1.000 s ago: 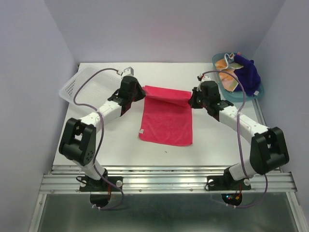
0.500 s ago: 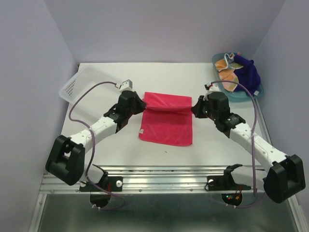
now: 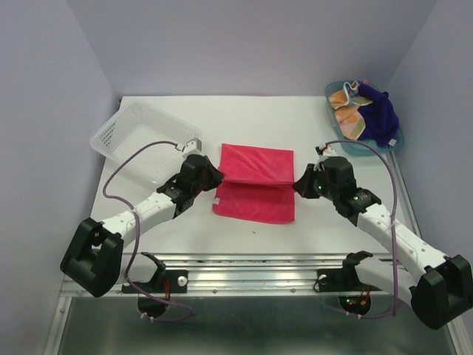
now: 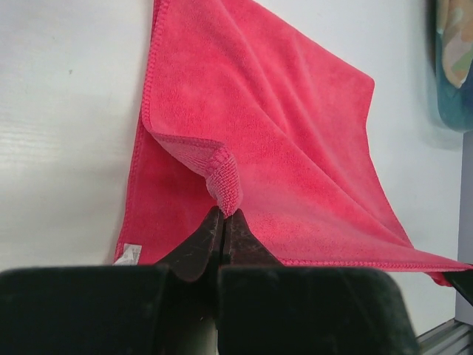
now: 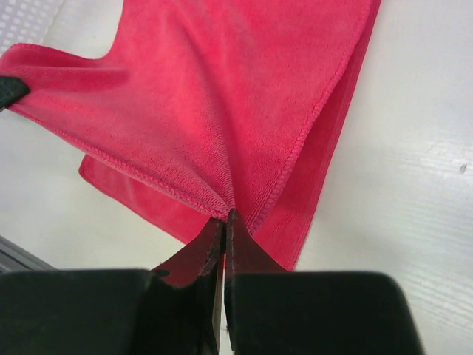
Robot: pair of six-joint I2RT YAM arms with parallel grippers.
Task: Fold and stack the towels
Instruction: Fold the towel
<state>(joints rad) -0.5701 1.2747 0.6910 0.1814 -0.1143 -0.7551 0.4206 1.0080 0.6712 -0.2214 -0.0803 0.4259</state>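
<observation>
- The left arm reaches low from its base at 7 o'clock toward the middle of the white worktop [image 3: 259, 118], with its forearm nearly flat.
- The left tool [image 4: 224, 218] has its fingers pressed together, pinching a bunched corner of the bright pink-red cloth towel [image 3: 255, 181].
- The right arm mirrors this from 5 o'clock. The right tool [image 5: 225, 222] is pinched tight on the opposite corner, where the stitched hem gathers into a point.
- The pink-red towel lies at the worktop's centre. Its upper layer is doubled over toward 6 o'clock, the held edge spans between the two tools, and the lower layer lies flat beneath.
- A small white tag [image 4: 127, 255] sits at the towel's near left corner. No writing on it can be read.
- The orange polka-dot cloth towel [image 3: 349, 118] and the dark purple-blue cloth towel [image 3: 380, 115] are heaped in the teal plastic tray [image 3: 355, 148] at 2 o'clock. How they are folded is hard to make out.
- The white perforated plastic basket [image 3: 133, 133] sits at 10 o'clock, apart from the left arm.
- In both wrist views the dark tool body fills the bottom edge.
</observation>
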